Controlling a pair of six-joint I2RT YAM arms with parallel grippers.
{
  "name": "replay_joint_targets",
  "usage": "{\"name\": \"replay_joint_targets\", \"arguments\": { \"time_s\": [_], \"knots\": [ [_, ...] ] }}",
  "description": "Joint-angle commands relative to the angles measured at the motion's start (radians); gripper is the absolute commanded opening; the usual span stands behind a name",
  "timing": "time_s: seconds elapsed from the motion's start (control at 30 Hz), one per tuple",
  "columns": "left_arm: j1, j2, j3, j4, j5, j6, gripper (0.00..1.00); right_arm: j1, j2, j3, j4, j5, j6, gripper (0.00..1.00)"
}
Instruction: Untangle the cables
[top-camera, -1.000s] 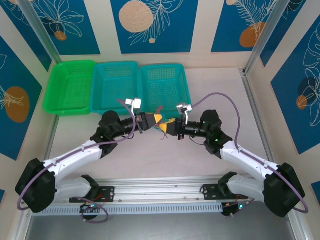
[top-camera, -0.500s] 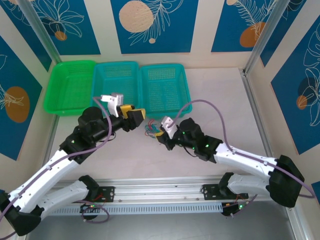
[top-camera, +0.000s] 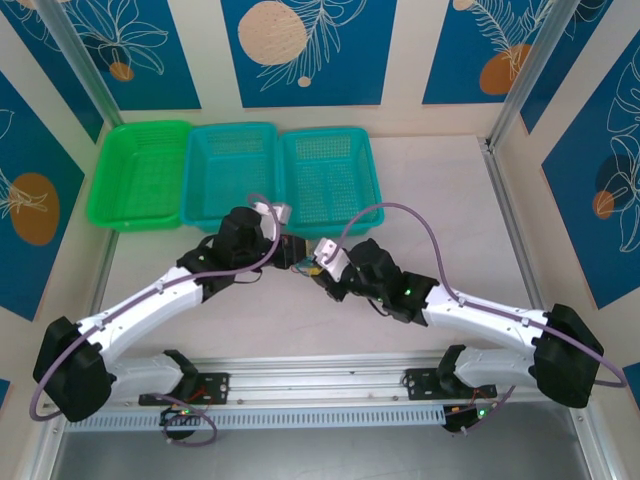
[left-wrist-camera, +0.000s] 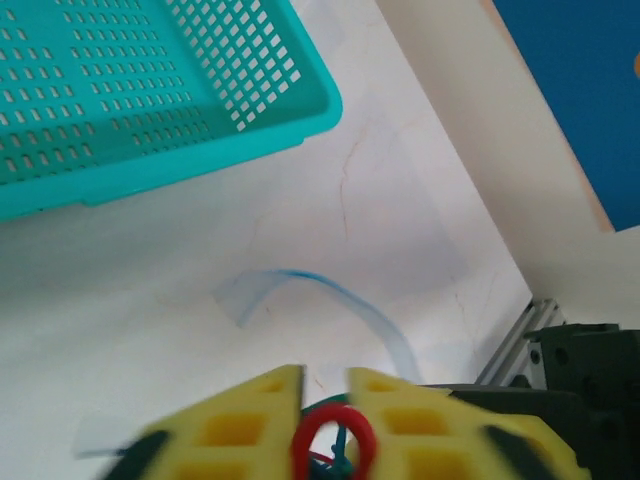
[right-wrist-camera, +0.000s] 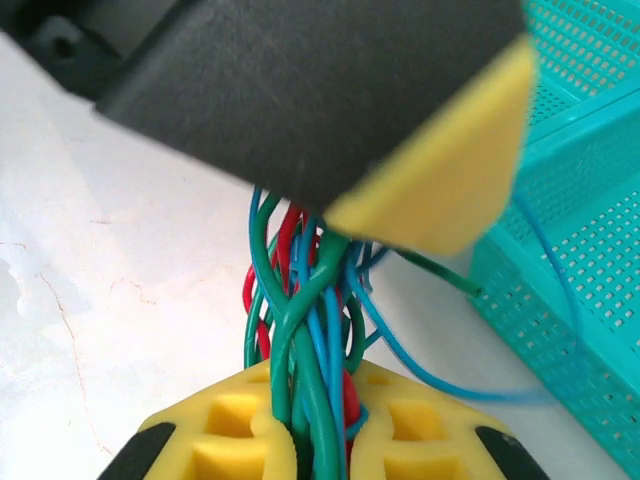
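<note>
The cables (top-camera: 304, 263) form a small tangled bundle of green, blue and red wires held well above the table between the two grippers, in front of the teal baskets. My right gripper (top-camera: 316, 271) is shut on the bundle; in the right wrist view the cables (right-wrist-camera: 312, 330) run twisted up out of the right gripper (right-wrist-camera: 318, 388) into the left gripper's yellow finger (right-wrist-camera: 440, 190) above. My left gripper (top-camera: 293, 252) is shut on the other end. In the left wrist view a red loop of cable (left-wrist-camera: 333, 440) sits between the yellow pads of the left gripper (left-wrist-camera: 325, 380).
Three baskets stand in a row at the back: a green one (top-camera: 140, 175) and two teal ones (top-camera: 232, 170) (top-camera: 328, 175). The right teal basket (right-wrist-camera: 580, 300) lies close beside the bundle. A loose blue wire curves over the table.
Half a second ago the left gripper stood open, drawn back to the left. It has swung back to the bundle and shut on it. The right gripper kept its hold and shifted slightly.
</note>
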Motion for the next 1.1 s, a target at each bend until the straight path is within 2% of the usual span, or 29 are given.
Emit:
{"name": "replay_joint_targets", "arguments": {
  "time_s": [0.0,0.1,0.23,0.27,0.33,0.4,0.43,0.53,0.67,0.77,0.87,0.93,1.0,1.07],
  "knots": [
    [0.009,-0.038,-0.035,0.03,-0.036,-0.04,0.0,-0.017,-0.035,-0.002,0.053,0.029,0.022,0.0],
    [0.075,-0.1,-0.092,-0.003,-0.105,-0.106,0.0,-0.033,-0.069,-0.042,0.027,0.024,0.039,0.0],
    [0.174,-0.2,-0.179,0.004,-0.104,-0.149,0.0,-0.059,-0.152,-0.137,0.037,0.026,0.121,0.04],
    [0.176,-0.218,-0.197,0.019,-0.101,-0.13,0.0,-0.067,-0.173,-0.164,0.041,0.014,0.153,0.05],
    [0.175,-0.218,-0.236,0.11,-0.013,-0.102,0.0,-0.074,-0.201,-0.214,0.061,-0.053,0.194,0.1],
    [0.153,-0.174,-0.303,0.248,0.079,-0.096,0.0,-0.071,-0.194,-0.254,0.095,-0.115,0.23,0.12],
    [0.138,-0.149,-0.325,0.28,0.088,-0.093,0.0,-0.07,-0.18,-0.261,0.101,-0.132,0.249,0.12],
    [0.104,-0.073,-0.401,0.319,0.033,-0.089,0.0,-0.065,-0.121,-0.256,0.087,-0.14,0.298,0.1],
    [0.089,-0.02,-0.5,0.366,-0.099,-0.096,0.0,-0.077,-0.078,-0.273,0.11,-0.138,0.363,0.1],
    [0.08,0.005,-0.523,0.371,-0.134,-0.092,0.28,-0.075,-0.034,-0.262,0.096,-0.188,0.346,0.13],
    [0.078,-0.015,-0.494,0.282,-0.162,-0.055,0.42,-0.045,0.047,-0.212,0.027,-0.19,0.305,0.12],
    [0.078,-0.065,-0.469,0.185,-0.235,-0.036,0.55,-0.027,0.1,-0.178,-0.004,-0.165,0.302,0.09],
    [0.078,-0.139,-0.457,0.109,-0.318,-0.032,0.66,-0.03,0.151,-0.143,-0.024,-0.149,0.347,0.05],
    [0.079,-0.212,-0.474,0.114,-0.309,-0.012,0.7,-0.069,0.181,-0.118,-0.031,-0.206,0.419,0.03]
  ]
}}
